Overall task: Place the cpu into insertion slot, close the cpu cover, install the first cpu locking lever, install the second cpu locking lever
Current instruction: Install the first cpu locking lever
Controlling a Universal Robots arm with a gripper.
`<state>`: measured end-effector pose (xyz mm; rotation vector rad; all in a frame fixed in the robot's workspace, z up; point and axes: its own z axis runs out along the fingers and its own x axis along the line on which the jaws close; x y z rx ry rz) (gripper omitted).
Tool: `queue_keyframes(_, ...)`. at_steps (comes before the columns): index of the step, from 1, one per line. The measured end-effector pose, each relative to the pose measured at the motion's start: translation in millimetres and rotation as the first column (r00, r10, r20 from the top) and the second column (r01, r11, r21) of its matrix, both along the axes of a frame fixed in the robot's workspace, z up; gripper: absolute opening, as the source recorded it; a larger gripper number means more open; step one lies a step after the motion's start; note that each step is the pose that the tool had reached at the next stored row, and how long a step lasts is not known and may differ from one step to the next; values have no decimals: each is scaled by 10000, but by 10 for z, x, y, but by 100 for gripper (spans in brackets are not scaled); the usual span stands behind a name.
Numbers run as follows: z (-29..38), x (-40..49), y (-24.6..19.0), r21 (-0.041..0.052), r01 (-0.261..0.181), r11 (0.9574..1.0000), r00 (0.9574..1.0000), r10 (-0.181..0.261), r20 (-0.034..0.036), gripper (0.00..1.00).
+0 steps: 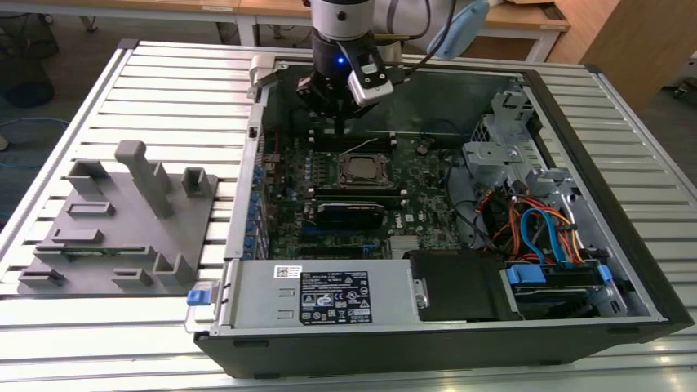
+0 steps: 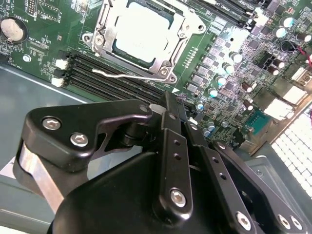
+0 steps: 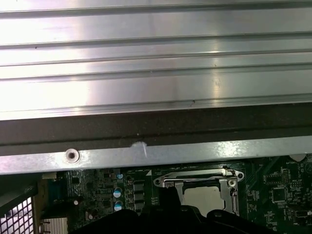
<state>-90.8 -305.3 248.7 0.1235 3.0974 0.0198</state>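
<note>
The cpu (image 2: 141, 31), a pale silver square, lies in the insertion slot (image 1: 363, 170) on the green board. The cpu cover (image 2: 109, 19), a silver frame with a window, lies flat around the chip. A thin wire locking lever (image 2: 122, 76) runs along the slot's edge nearest my gripper, its bent end standing off the frame. My black gripper (image 2: 168, 100) hangs just above the board beside that edge, fingers together and holding nothing. In the exterior view the gripper (image 1: 339, 129) is just behind the slot, inside the case. In the first wrist view the cpu (image 3: 204, 197) and cover (image 3: 168, 183) show below the case wall.
The open computer case (image 1: 610, 245) lies on a slatted metal table (image 1: 163, 90). Black memory slots (image 2: 92, 73) sit between gripper and slot. A grey power supply (image 1: 316, 296) fills the near side, and a drive cage with coloured cables (image 1: 539, 229) the exterior view's right. A grey fixture (image 1: 120, 220) stands left.
</note>
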Motion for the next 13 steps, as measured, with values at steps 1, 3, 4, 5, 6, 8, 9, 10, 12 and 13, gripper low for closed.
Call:
queue_keyframes(1, 0, 0, 0, 0, 0, 10000, 10000, 0, 1, 10)
queue_keyframes(3, -1, 1, 0, 0, 0, 10000, 10000, 0, 0, 10)
queue_keyframes(4, -1, 1, 0, 0, 0, 10000, 10000, 0, 0, 10)
queue_keyframes(5, -2, 2, 0, 0, 0, 10000, 10000, 0, 0, 10)
queue_keyframes(6, -5, 4, -1, 18, -2, 10000, 10000, 2, 1, 10)
queue_keyframes(8, -11, 11, -4, 156, 0, 9999, 10000, 0, 1, 10)
queue_keyframes(9, -14, 14, -7, 209, -1, 9998, 10000, 1, 2, 10)
queue_keyframes(10, -18, 15, -9, 228, -1, 9997, 10000, 1, 2, 10)
queue_keyframes(12, -25, 15, -20, 271, 0, 9996, 10000, 0, 1, 10)
queue_keyframes(13, -29, 15, -21, 281, 0, 9996, 10000, 0, 4, 10)
